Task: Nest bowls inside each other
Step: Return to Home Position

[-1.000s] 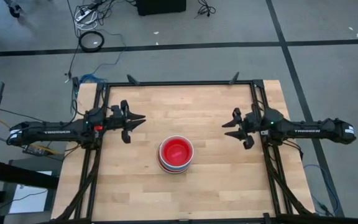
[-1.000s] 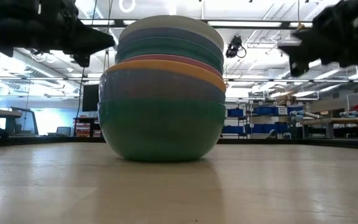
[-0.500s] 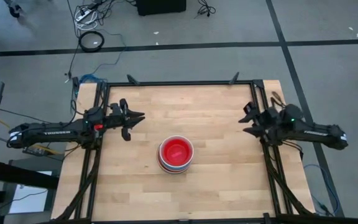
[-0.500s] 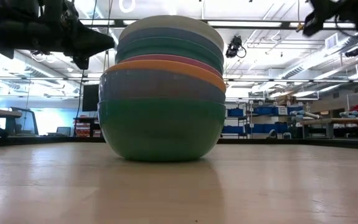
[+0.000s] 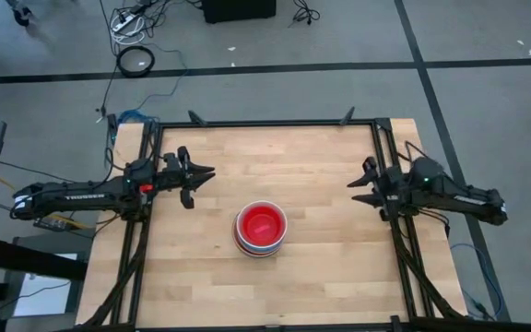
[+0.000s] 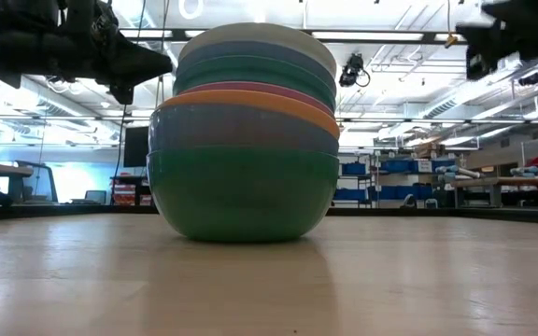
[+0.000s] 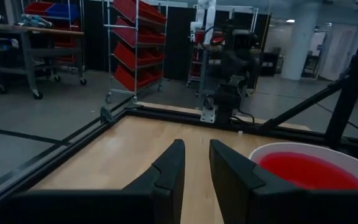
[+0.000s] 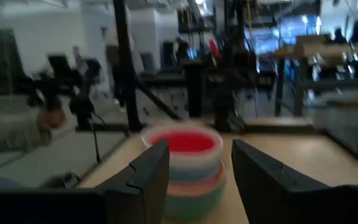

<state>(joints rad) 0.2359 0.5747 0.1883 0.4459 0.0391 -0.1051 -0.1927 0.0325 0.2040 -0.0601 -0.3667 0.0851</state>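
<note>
The bowls (image 5: pixel 261 228) stand nested in one stack at the middle of the wooden table. A red one is innermost, and the teal bottom bowl (image 6: pixel 243 201) rests on its base. The stack also shows in the left wrist view (image 7: pixel 312 171) and the right wrist view (image 8: pixel 182 158). My left gripper (image 5: pixel 199 184) hovers level over the table's left part, open by a narrow gap (image 7: pixel 196 163), with nothing in it. My right gripper (image 5: pixel 362 190) hovers at the right side, part open (image 8: pixel 194 168) and holding nothing. Both point toward the stack from well away.
A black frame rail (image 5: pixel 265 123) runs around the tabletop. Bare wood lies on every side of the stack. Shelving and benches of the room show beyond the table in the low view and both wrist views.
My right gripper has drawn back toward the table's right edge and risen, staying open. The bowl stack has kept still.
</note>
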